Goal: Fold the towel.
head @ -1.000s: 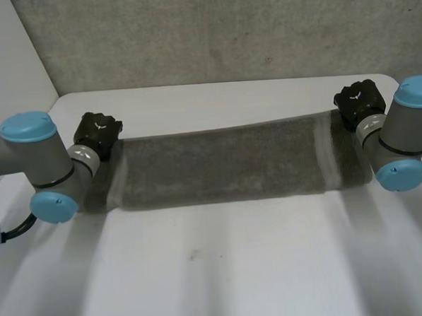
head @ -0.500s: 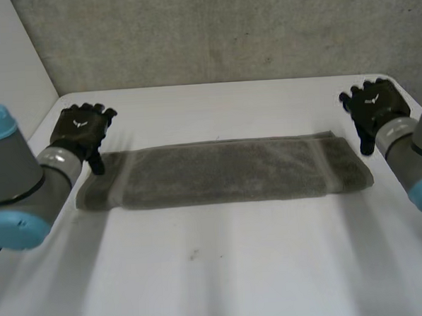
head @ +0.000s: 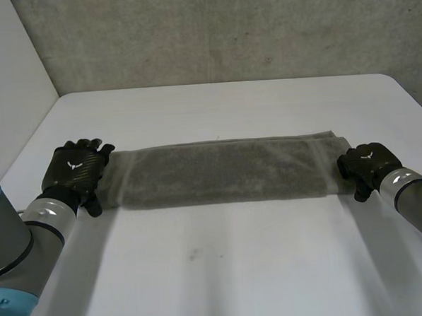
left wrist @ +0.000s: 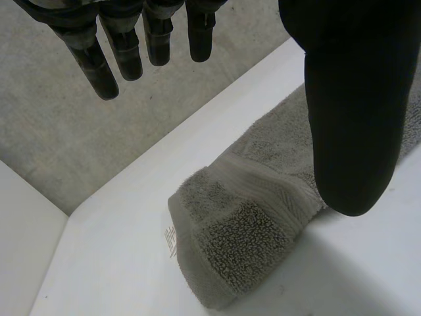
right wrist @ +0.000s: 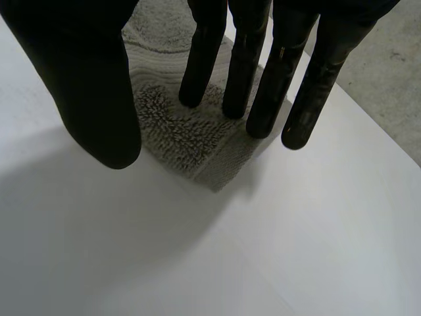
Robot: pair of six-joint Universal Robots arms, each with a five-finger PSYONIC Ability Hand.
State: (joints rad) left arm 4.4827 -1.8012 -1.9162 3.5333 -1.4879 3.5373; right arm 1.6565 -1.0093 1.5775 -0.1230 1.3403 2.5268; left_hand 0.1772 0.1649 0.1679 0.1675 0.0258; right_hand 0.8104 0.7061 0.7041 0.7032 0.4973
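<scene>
A grey towel (head: 219,173) lies as a long folded strip across the white table (head: 224,270). My left hand (head: 74,172) is at its left end, open. In the left wrist view the straight fingers (left wrist: 125,46) and the thumb (left wrist: 348,99) hover above the towel's rolled end (left wrist: 250,230) without touching it. My right hand (head: 367,165) is at the towel's right end, open. In the right wrist view its straight fingers (right wrist: 256,72) rest their tips on the towel's corner (right wrist: 177,125), and its thumb (right wrist: 85,85) stands just off the towel's near edge.
A grey wall (head: 218,30) closes off the far side of the table. A white panel (head: 9,83) stands along the table's left side. Bare tabletop stretches from the towel to the near edge.
Both hands let go of the towel's far edge, opened, and came back towards me to the strip's two ends. The towel has settled flat.
</scene>
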